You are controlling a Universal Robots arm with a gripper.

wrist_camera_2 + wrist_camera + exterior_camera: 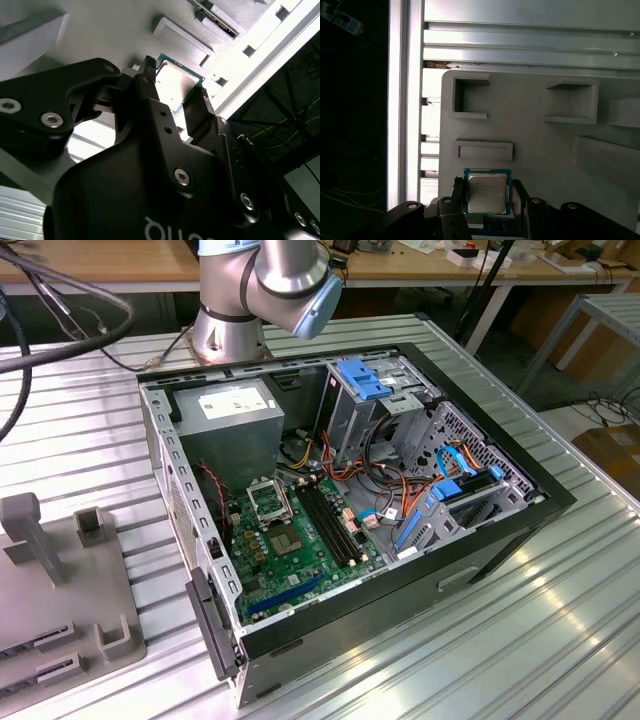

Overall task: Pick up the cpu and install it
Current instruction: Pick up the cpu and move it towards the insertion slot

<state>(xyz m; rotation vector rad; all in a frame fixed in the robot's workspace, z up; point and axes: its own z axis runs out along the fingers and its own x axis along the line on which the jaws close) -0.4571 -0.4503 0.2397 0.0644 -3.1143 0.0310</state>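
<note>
The cpu (487, 192), a flat square chip with a silver face and a green rim, is held between my gripper's fingers, at the grey fixture (540, 145). In both wrist views my gripper (488, 184) straddles it. The black fingers (458, 189) press against two opposite edges of the cpu (177, 82), so the gripper (175, 80) is shut on it. I cannot tell whether the chip is lifted off the fixture. In the exterior view, the silver-framed socket (268, 502) lies on the green motherboard (300, 550) inside the open computer case (480, 530).
The grey fixture (60, 580) with raised blocks stands at the exterior view's left, beside the case. The arm's base (235, 325) stands behind the case. Inside the case are a power supply (235, 410), drive cages (390, 400) and loose cables (370, 470). The metal table has a ribbed top (520, 640).
</note>
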